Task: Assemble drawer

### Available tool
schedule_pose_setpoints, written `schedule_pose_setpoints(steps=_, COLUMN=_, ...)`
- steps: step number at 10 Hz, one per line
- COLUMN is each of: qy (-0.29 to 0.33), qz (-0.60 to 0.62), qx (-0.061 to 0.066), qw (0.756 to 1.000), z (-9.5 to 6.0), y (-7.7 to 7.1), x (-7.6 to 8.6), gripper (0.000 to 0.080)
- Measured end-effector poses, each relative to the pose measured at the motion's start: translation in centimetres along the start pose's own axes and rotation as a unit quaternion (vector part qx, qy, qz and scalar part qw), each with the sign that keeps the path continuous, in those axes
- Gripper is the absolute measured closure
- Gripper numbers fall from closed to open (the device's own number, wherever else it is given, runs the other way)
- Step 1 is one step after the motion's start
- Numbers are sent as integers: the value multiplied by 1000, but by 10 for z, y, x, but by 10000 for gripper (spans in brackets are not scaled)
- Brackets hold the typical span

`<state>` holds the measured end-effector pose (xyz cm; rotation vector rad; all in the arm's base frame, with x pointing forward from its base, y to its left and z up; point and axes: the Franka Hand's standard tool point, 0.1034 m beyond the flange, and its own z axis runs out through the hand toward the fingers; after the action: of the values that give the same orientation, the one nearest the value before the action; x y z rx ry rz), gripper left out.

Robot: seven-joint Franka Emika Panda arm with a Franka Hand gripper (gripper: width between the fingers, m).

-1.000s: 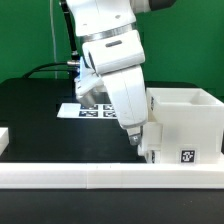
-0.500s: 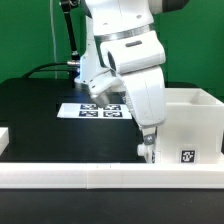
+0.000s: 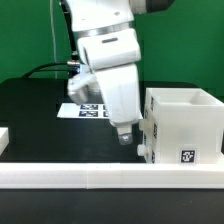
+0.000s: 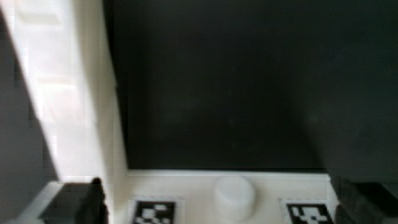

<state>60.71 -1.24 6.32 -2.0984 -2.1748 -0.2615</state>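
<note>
The big white hollow casing (image 3: 182, 125) of the drawer stands at the exterior view's right, with a tag on its front. My gripper (image 3: 125, 137) hangs just off the casing's left side, low over the black table. In the wrist view my gripper (image 4: 217, 203) has its dark fingers (image 4: 73, 201) spread wide. A white drawer face (image 4: 231, 200) with two tags and a rounded knob lies between them, not pinched. I cannot tell which drawer part that face belongs to. A small white piece (image 3: 3, 138) shows at the left edge.
A long low white rail (image 3: 100, 176) runs along the table's front and also shows in the wrist view (image 4: 63, 100). The marker board (image 3: 82, 110) lies behind the arm on the black table (image 3: 40, 125).
The arm swung toward the exterior view's right over the casing's corner, then back left to beside the casing. The casing has not moved.
</note>
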Motion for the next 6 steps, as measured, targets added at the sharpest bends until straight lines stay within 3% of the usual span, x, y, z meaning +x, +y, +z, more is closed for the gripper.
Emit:
schedule_pose_setpoints(steps=1, qy=-8, qz=11, qx=-22, qw=1000, z=-13, y=0, x=-14, gripper=151)
schedule_pose_setpoints(steps=2, qy=-16, qz=37, qx=-53, qw=998, z=-29, y=-3, x=-22, gripper=151)
schedule_pose_setpoints(steps=3, qy=-21, qz=45, qx=-72, qw=996, z=-40, y=-4, x=-20, gripper=151)
schedule_pose_setpoints(steps=4, qy=-19, qz=46, qx=-65, qw=997, z=-34, y=-7, x=-20, gripper=151)
schedule_pose_setpoints(steps=6, qy=-18, qz=48, qx=-65, qw=997, z=-32, y=-7, x=-21, gripper=151)
